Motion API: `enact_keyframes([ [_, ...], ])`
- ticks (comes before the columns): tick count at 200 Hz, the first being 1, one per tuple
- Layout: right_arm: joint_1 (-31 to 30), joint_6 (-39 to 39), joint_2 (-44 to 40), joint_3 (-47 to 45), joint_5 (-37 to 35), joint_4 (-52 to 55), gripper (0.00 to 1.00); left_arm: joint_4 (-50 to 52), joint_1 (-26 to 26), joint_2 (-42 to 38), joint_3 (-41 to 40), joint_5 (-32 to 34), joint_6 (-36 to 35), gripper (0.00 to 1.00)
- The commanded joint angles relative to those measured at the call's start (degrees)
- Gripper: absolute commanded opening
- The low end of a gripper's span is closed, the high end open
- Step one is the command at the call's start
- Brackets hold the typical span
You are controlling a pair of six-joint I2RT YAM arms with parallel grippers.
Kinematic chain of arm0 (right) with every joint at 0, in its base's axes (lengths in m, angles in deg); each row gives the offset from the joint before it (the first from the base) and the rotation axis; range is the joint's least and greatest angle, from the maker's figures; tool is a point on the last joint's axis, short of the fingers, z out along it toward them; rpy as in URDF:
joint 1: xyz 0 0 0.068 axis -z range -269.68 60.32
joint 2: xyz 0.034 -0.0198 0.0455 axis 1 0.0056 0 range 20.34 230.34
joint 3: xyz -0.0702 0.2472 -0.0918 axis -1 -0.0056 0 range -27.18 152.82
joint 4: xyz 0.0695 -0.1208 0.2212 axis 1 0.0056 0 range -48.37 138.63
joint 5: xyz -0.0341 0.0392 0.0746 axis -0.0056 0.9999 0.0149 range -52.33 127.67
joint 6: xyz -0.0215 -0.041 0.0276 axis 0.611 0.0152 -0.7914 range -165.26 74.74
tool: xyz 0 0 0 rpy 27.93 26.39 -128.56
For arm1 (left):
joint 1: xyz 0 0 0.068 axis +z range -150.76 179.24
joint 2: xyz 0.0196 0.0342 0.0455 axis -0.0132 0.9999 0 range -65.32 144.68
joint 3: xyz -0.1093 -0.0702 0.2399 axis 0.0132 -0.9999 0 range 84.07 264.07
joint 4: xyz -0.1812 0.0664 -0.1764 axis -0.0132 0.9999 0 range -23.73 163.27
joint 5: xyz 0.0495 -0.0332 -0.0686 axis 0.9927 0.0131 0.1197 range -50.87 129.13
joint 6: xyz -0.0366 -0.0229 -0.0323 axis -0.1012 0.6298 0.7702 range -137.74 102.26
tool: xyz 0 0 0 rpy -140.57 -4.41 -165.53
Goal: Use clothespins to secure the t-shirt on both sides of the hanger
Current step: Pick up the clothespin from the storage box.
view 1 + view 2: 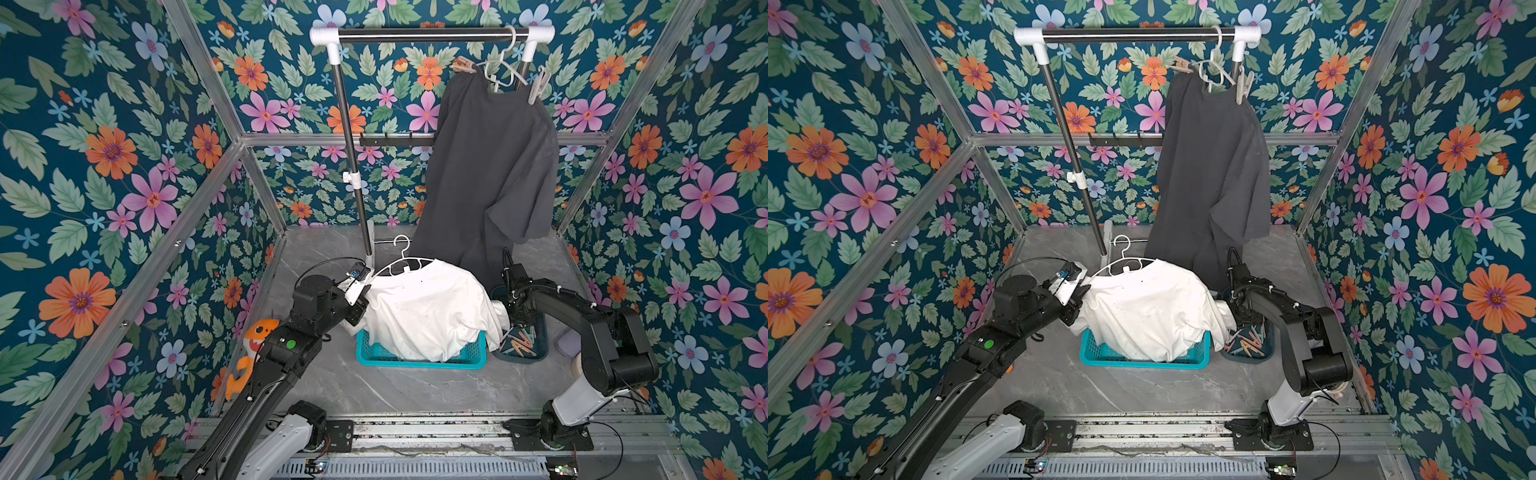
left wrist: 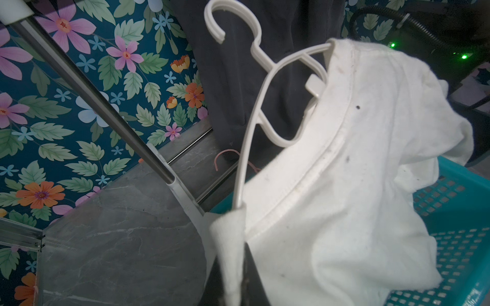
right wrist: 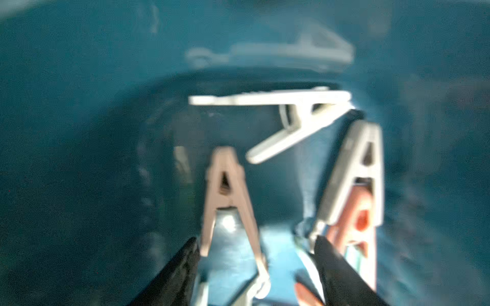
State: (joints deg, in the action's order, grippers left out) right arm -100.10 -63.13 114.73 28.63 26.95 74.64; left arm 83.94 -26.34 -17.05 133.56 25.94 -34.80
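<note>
At the far left an orange plush toy point(image 1: 253, 345) lies against the wall, partly behind the left arm. The left claw point(image 2: 233, 280) is pinched together on a shoulder of the white t-shirt point(image 1: 428, 307), just below one end of the white hanger point(image 1: 401, 259), which is threaded through the shirt's collar. The shirt drapes over a teal basket point(image 1: 419, 361) and hides most of it.

Behind the basket stands a rack point(image 1: 432, 34). A dark shirt point(image 1: 494, 166) hangs from its bar on a second hanger point(image 1: 498, 70), with a tan pin point(image 1: 463, 65) and a grey pin point(image 1: 538, 85) at the shoulders. Its hem drops behind the white shirt.

Just right of the basket, a dark teal tub point(image 1: 519, 358) holds the loose clothespins point(image 1: 521, 343), and a fold of the white shirt spills towards its edge. The right claw point(image 3: 261, 273) is down inside the tub with its jaws apart. In the blurred wrist view a tan clothespin point(image 3: 228, 190) lies between its fingers, with a white one point(image 3: 286, 114) and a grey one point(image 3: 355, 169) beyond.

The worktop point(image 1: 415, 390) is grey and marble-patterned. Floral wallpaper point(image 1: 104, 166) on dark blue covers the walls, behind an aluminium frame point(image 1: 232, 137).
</note>
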Motion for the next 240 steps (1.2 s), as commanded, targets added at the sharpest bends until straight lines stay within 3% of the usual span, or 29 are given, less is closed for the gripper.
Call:
enact_keyframes([
  [1,0.0,1.0,-0.8,-0.5,-4.6,2.4,0.7,-1.9,0.0,0.6,0.7,0.4,-0.1,0.0],
  [68,3.1,-1.5,-6.2,-2.8,-4.4,2.3,0.68,-1.9,0.0,1.7,1.2,-0.8,0.6,0.0],
  [105,3.3,-2.2,-11.9,-4.9,9.6,-2.7,0.68,-1.9,0.0,1.7,1.3,1.6,1.0,0.0],
  [131,3.3,-0.7,-9.7,-3.5,16.6,-5.6,0.66,-0.7,0.0,1.9,2.7,5.5,1.1,0.0],
  [184,3.2,0.3,-4.0,0.9,18.3,-3.9,0.62,2.8,0.1,0.3,4.1,8.9,-1.7,0.0],
  [240,2.4,-6.8,-10.9,-2.7,18.8,4.7,0.61,3.0,0.0,-1.8,2.6,6.8,-2.6,0.0],
])
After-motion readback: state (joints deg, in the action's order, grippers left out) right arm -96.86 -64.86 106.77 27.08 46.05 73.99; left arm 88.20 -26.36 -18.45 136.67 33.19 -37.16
